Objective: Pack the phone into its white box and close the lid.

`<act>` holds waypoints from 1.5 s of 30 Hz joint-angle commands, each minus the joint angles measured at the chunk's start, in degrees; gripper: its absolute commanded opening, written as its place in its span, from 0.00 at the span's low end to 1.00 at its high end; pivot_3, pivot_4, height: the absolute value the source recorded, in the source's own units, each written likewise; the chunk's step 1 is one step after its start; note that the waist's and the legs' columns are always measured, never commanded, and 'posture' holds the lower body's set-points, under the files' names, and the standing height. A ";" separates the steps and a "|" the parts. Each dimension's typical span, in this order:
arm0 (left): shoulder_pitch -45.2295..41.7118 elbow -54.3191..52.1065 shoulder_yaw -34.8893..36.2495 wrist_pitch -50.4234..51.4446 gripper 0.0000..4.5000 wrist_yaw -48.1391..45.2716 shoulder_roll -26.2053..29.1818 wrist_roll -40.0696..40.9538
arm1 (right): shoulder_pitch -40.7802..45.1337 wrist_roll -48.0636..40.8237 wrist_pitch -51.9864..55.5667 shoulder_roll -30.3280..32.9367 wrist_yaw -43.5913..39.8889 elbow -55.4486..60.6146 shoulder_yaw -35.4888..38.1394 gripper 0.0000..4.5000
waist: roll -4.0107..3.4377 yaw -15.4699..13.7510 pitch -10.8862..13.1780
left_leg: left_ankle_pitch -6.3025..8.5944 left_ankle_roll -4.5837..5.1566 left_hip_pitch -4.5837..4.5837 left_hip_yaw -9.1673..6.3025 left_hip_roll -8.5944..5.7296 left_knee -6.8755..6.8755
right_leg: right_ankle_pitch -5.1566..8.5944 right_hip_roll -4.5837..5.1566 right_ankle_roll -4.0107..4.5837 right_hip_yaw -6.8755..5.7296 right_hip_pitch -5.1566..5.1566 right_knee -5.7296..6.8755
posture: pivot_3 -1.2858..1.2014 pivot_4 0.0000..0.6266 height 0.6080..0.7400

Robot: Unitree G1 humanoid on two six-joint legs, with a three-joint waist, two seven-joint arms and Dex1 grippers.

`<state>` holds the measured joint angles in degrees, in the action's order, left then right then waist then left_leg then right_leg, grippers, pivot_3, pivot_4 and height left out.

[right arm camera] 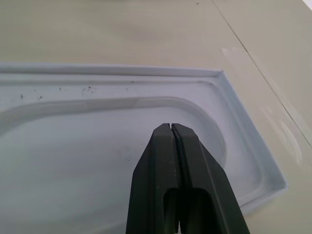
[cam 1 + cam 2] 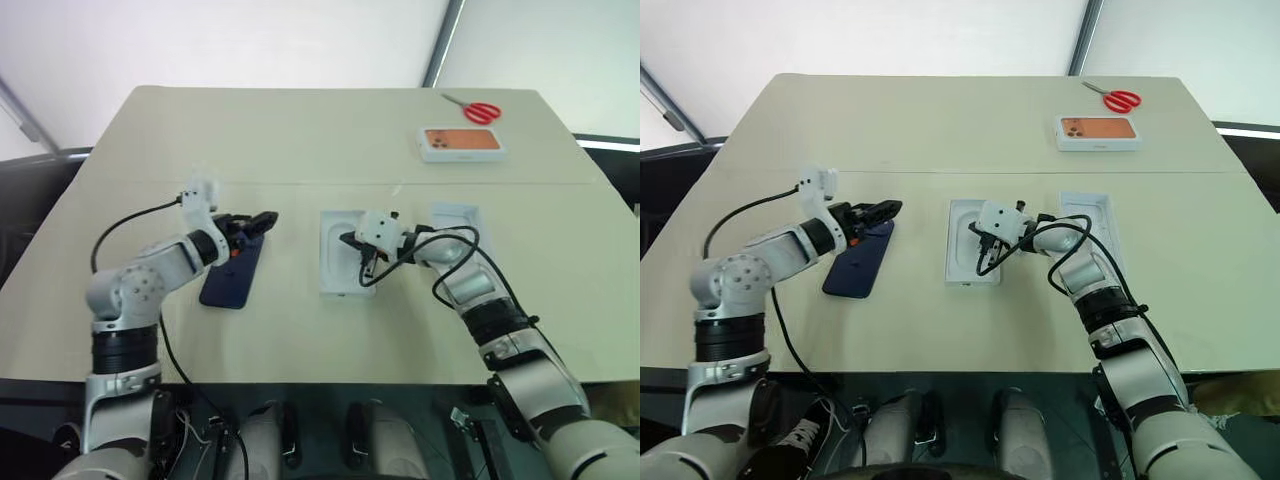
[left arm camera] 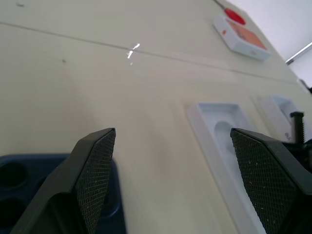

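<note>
The phone (image 2: pixel 230 278), dark navy, lies flat on the table left of centre, and its lens corner shows in the left wrist view (image 3: pixel 19 180). My left gripper (image 2: pixel 256 224) hangs open just over the phone's far end with nothing between its fingers (image 3: pixel 95 165). Two white cardboard pieces lie open side up: one at the centre (image 2: pixel 334 262) and one to its right (image 2: pixel 456 216). Each has a white inside, the centre one with a rounded recess. I cannot tell which is the white box and which the lid. My right gripper (image 2: pixel 367 268) is shut and empty, its tip (image 1: pixel 171 127) just above the centre piece's recess (image 1: pixel 87 146).
A white box printed with an orange phone picture (image 2: pixel 460 143) sits at the far right of the table, with red-handled scissors (image 2: pixel 478 109) just behind it. A seam (image 2: pixel 300 183) runs across the beige table top beyond the arms.
</note>
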<state>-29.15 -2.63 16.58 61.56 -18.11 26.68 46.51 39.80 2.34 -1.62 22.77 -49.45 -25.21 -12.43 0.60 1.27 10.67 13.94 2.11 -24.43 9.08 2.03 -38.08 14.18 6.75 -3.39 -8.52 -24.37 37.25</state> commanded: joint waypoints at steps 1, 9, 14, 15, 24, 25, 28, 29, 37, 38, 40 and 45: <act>0.51 1.07 4.16 3.82 0.88 -4.34 5.88 2.59 | 0.09 -5.54 8.10 -2.50 -1.57 9.79 1.22 0.01 | 0.00 0.01 0.00 | -0.01 -0.02 0.00 0.00 0.04 0.00 | 0.00 -0.03 0.00 0.00 -0.01 0.01 | 0.52 0.24 0.98; 3.83 8.56 1.76 3.57 0.88 -17.65 16.91 -0.06 | -1.36 -0.89 16.74 -12.00 2.47 16.24 -9.29 0.01 | 0.00 -0.27 0.00 | 0.10 -0.22 -0.04 0.00 0.01 0.06 | 0.01 0.03 0.02 0.00 -0.09 -0.02 | 0.52 0.24 0.98; 4.25 11.93 -0.20 3.60 0.88 -22.14 17.25 -0.92 | 4.40 2.83 21.09 -15.52 4.34 6.73 -12.86 0.01 | 0.01 -0.42 0.00 | 0.11 -0.25 -0.07 -0.01 -0.02 0.07 | 0.00 0.06 0.04 0.00 -0.13 -0.02 | 0.52 0.24 0.98; 4.31 12.42 -1.16 3.48 0.88 -22.48 17.21 -1.69 | 5.19 4.39 21.11 -15.74 5.28 5.28 -13.75 0.01 | 0.01 -0.39 0.00 | 0.11 -0.25 -0.08 -0.01 -0.02 0.07 | 0.01 0.06 0.04 0.00 -0.14 -0.02 | 0.52 0.24 0.98; 1.74 17.40 -6.23 6.70 0.88 -22.34 13.79 -5.60 | 6.99 8.23 20.05 -18.39 6.76 0.39 -16.25 0.01 | -0.07 -0.37 -0.16 | 0.09 -0.28 0.01 0.00 -0.04 0.13 | 0.00 0.06 0.04 0.00 -0.08 0.01 | 0.52 0.24 0.98; 1.46 17.56 -6.36 7.90 0.88 -22.19 13.21 -5.47 | 7.07 8.12 20.38 -18.76 6.60 0.12 -16.03 0.01 | -0.10 -0.39 -0.19 | 0.09 -0.28 0.01 0.00 -0.04 0.13 | 0.00 0.07 0.04 0.00 -0.07 0.01 | 0.52 0.24 0.98; 1.89 16.85 -8.13 8.67 0.88 -22.41 12.13 -6.45 | 7.86 8.25 20.08 -19.94 6.88 -1.18 -15.59 0.01 | -0.20 -0.36 -0.29 | 0.09 -0.27 0.03 0.00 -0.04 0.13 | 0.00 0.07 0.03 0.00 -0.06 0.01 | 0.52 0.24 0.98; 2.26 16.18 -8.77 8.75 0.88 -22.79 11.82 -6.64 | 8.11 8.40 19.90 -20.30 7.08 -1.64 -15.61 0.01 | -0.29 -0.34 -0.38 | 0.09 -0.27 0.03 0.00 -0.04 0.13 | 0.00 0.07 0.03 0.00 -0.05 0.01 | 0.52 0.24 0.98; 2.79 14.95 -9.36 14.35 0.88 -21.65 6.43 -5.62 | 9.45 9.12 18.62 -22.34 8.53 -5.24 -15.11 0.01 | -0.49 -0.43 -0.87 | 0.10 -0.25 0.10 0.00 -0.09 0.14 | 0.01 0.08 0.02 0.00 0.05 0.00 | 0.52 0.24 0.98; 2.43 14.65 -9.39 14.89 0.88 -21.20 5.75 -5.73 | 9.49 9.09 18.44 -22.23 8.56 -5.41 -14.89 0.01 | -0.57 -0.51 -0.95 | 0.10 -0.25 0.13 0.00 -0.10 0.14 | 0.01 0.09 0.02 0.01 0.07 -0.01 | 0.52 0.24 0.98; 0.83 15.07 -7.81 16.58 0.88 -19.66 3.85 -5.51 | 9.56 9.08 18.21 -21.97 8.52 -5.71 -14.49 0.01 | -0.65 -0.68 -1.04 | 0.10 -0.25 0.16 -0.01 -0.12 0.14 | 0.02 0.11 0.01 0.01 0.13 -0.01 | 0.52 0.24 0.98; -0.72 15.39 -4.51 17.84 0.88 -18.20 1.92 -6.26 | 9.51 9.44 17.23 -21.37 8.66 -6.23 -14.01 0.01 | -0.64 -0.63 -1.05 | 0.10 -0.24 0.18 -0.04 -0.16 0.14 | 0.02 0.13 0.00 0.00 0.17 -0.01 | 0.52 0.24 0.98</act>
<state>-32.17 11.43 15.41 76.03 -36.48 30.69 39.79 48.31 11.63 16.22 1.85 -41.05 -31.68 -26.79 -0.04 0.64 9.62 14.04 1.88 -24.25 9.05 1.86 -37.93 14.21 6.88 -3.40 -8.52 -24.20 37.24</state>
